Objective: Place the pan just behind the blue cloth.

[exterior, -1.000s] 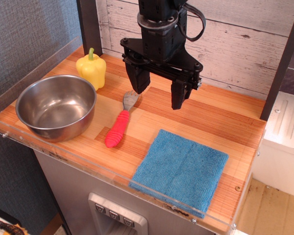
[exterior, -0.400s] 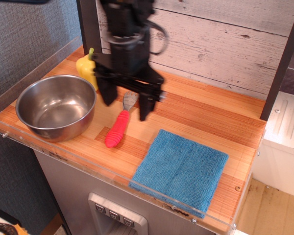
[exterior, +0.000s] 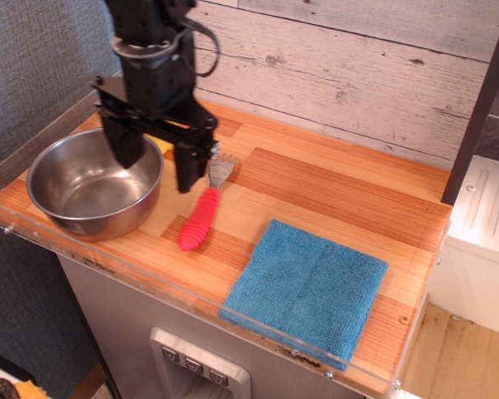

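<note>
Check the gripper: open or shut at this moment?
Open. The gripper has its two fingers spread wide apart above the pan rim, holding nothing.

The pan [exterior: 94, 194] is a round, deep, bowl-shaped vessel of shiny stainless steel with a rolled rim and no handle. It is set upright on the wooden surface at the far left of the scene, close to the near edge, and its interior is seen to be empty. The blue cloth [exterior: 306, 288] is a square piece of terry-like fabric with a faint fold line through its centre. It is laid flat at the near right of the surface, rotated slightly, and is positioned well apart from the pan.
</note>
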Controlling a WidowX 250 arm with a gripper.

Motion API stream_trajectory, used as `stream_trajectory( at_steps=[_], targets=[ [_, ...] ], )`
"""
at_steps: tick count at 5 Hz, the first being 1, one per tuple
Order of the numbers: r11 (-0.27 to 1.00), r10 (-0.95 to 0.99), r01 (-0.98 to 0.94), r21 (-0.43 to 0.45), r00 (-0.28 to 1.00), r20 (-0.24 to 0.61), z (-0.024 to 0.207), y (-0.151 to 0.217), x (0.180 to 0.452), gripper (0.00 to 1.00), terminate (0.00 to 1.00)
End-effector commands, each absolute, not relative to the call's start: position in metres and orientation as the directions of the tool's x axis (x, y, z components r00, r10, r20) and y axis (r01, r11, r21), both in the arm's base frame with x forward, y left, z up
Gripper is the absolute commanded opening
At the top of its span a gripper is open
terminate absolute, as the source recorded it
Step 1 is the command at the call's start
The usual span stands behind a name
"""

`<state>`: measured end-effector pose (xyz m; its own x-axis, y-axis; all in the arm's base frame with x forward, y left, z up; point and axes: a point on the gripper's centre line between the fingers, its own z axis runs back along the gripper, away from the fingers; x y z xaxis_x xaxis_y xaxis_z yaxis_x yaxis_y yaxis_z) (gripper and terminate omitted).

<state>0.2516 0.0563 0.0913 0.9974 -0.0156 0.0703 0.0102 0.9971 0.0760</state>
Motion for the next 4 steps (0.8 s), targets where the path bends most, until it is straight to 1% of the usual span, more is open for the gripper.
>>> stream_trajectory(
  at_steps=[1,3,4],
  targets=[
    [0.987,-0.008,0.000,0.161,0.999,0.052,0.078,0.075,0.261,1.00,0.00],
    [0.981,0.025,-0.025,0.194,1.000,0.000,0.061,0.087,0.267,1.00,0.00],
    [0.982,0.035,-0.034,0.183,0.999,-0.001,0.055,0.088,0.268,1.00,0.00]
  ],
)
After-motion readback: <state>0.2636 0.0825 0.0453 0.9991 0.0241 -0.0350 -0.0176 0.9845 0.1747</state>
